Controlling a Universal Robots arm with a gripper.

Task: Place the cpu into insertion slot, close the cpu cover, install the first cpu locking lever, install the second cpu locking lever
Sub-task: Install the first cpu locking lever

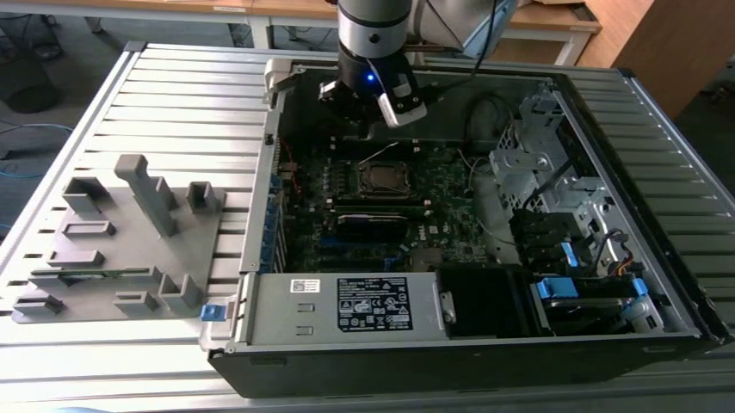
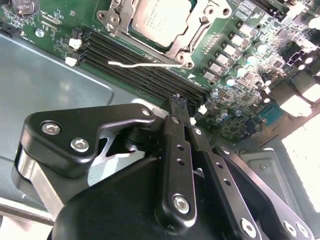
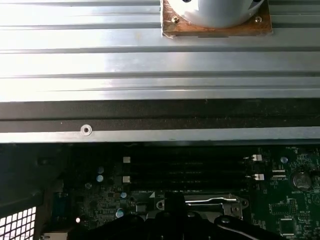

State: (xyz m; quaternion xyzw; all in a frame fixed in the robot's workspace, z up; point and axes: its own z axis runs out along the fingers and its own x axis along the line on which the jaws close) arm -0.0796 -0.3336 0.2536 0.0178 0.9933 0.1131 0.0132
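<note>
Seating of the small silver-grey square cpu in the dark silver-rimmed insertion slot is judged done and the thin silver cpu cover lowered, a thin wire lever seemingly unlatched, the black hand held clenched, empty, at the slot's twelve o'clock in the exterior view.

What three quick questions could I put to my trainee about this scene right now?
1. True or false: the silver-grey square cpu lies on the grey plastic fixture.
2. The black claw hovers over: A) the slatted metal table; B) the green motherboard; C) the silver power supply.
3. Fill in: the silver metal cpu cover lies folded down ___ the cpu.
Key: 1 false; 2 B; 3 over.
</note>
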